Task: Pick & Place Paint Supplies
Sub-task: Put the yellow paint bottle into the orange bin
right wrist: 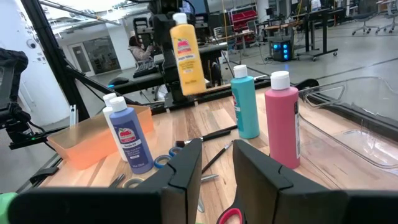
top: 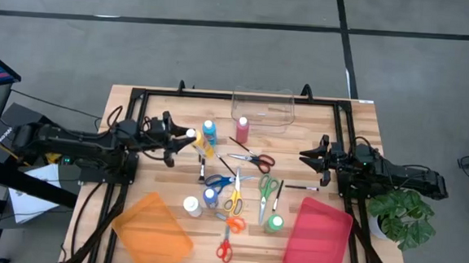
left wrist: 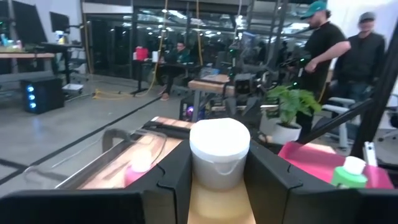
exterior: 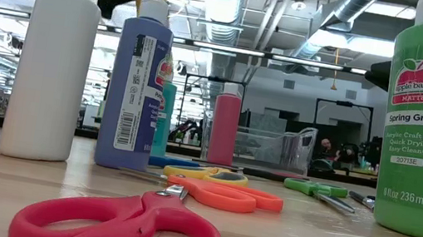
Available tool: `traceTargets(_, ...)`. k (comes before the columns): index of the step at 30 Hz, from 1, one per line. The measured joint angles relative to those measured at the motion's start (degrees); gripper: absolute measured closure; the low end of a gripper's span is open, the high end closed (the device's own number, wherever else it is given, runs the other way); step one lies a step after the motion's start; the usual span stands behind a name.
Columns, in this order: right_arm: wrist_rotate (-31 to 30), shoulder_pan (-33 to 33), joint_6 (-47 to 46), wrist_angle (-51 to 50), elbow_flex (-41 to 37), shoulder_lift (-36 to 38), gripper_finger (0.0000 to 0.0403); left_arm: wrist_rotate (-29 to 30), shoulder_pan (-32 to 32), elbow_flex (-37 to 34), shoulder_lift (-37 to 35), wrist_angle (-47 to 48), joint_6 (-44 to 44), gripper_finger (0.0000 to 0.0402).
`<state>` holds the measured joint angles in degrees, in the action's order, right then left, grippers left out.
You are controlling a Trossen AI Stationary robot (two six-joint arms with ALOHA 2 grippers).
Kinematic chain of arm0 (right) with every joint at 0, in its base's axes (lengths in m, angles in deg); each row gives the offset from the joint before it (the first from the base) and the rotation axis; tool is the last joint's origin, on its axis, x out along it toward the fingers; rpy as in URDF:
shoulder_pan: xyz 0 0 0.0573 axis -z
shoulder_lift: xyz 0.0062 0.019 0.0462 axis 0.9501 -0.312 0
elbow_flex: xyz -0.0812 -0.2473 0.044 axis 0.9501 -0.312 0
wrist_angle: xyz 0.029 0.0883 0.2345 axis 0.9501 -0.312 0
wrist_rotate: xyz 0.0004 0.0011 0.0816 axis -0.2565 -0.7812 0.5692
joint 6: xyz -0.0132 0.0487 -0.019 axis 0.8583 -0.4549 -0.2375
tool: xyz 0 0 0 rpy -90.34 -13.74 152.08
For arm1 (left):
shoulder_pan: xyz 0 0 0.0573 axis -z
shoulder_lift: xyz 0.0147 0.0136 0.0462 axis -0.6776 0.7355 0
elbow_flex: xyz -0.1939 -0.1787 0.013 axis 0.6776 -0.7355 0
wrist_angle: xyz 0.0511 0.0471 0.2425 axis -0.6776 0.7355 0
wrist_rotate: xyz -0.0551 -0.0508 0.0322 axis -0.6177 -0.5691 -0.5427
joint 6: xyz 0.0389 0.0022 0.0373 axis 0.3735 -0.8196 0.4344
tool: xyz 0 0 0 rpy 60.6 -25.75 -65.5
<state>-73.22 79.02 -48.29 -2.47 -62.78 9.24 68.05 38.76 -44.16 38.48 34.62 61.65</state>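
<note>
My left gripper (top: 183, 136) is shut on a yellow paint bottle (right wrist: 186, 55) with a white cap, held in the air left of the table's middle. Below and beside it stand a teal bottle (top: 209, 130) and a red bottle (top: 242, 130). Farther toward the near edge stand a white bottle (top: 191, 205), a blue bottle (top: 210, 197) and a green bottle (top: 274, 224). Several scissors (top: 233, 198) and thin dark brushes (top: 202, 169) lie flat between them. My right gripper (top: 305, 158) hovers open at the table's right, pointing at the pile. My left gripper (left wrist: 217, 163) pinches the yellow bottle between its two fingers (left wrist: 174, 177) at the neck, just under the white cap (left wrist: 219, 146). The fingers come level from the table's left. The bottle is lifted clear and hangs below the fingers, tilted slightly.
A clear plastic bin (top: 262, 109) sits at the far edge. An orange tray (top: 153, 231) lies at the near left and a red tray (top: 319, 239) at the near right. A potted plant (top: 405, 214) stands off the right edge. People stand beyond the table (left wrist: 323, 50).
</note>
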Motion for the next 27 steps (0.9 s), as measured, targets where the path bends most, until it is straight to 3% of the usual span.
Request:
traceTargets(6,0.00,0.00,0.00,0.00,0.00,0.01,0.0314,0.04,3.16,1.81,0.00,0.64,0.04,0.0292)
traceTargets(15,0.00,0.00,0.00,0.02,0.00,-0.01,0.0314,0.26,11.25,5.88,0.00,9.25,-0.44,0.0292)
traceTargets(27,0.00,0.00,-0.14,0.02,0.00,0.00,0.0314,3.97,21.55,9.75,0.00,9.66,0.33,0.0292)
